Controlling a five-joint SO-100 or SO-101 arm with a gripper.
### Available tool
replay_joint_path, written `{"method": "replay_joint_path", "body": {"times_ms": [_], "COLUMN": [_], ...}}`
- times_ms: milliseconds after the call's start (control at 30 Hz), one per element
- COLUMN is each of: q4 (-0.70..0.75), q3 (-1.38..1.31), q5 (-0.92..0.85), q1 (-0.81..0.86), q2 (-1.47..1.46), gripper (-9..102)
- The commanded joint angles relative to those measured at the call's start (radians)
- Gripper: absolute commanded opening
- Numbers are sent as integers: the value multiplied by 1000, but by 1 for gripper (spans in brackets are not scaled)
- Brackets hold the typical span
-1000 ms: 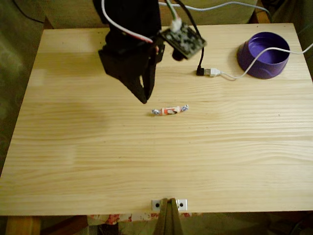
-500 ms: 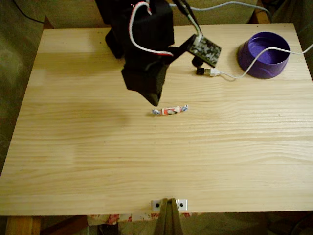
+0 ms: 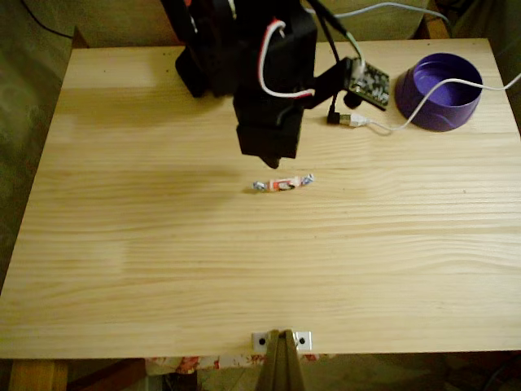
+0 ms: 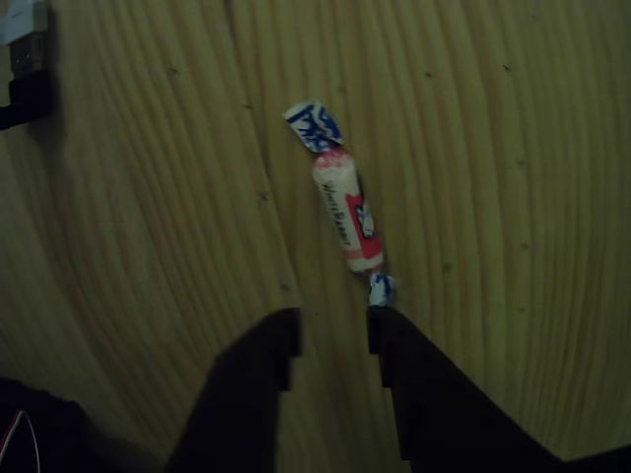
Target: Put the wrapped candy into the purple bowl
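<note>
wrapped candy [image 4: 348, 211] just beyond tool [image 4: 333, 333], jaws apart

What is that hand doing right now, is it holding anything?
Hand: open and holding nothing; its two fingers are apart, just short of the wrapped candy lying on the table.

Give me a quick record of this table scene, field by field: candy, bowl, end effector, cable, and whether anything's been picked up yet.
candy: wrapped candy lying flat on the wooden table, near its middle in the fixed view
bowl: purple bowl at the table's far right corner, no candy visible inside, white cable draped across it
end effector: open, fingers apart, just short of the candy's near twisted end
plug: USB plug lying between arm and bowl
picked up: no, candy not yet grasped
</note>
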Motion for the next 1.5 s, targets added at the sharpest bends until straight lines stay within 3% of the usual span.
{"method": "replay_joint_path", "body": {"times_ms": [0, 467, 1467], "q4": [-3, -138, -307], "q3": [-72, -150, 40], "q5": [-15, -86, -29], "q1": [-5, 86, 21], "q2": [-5, -202, -204], "gripper": [22, 25, 27]}}
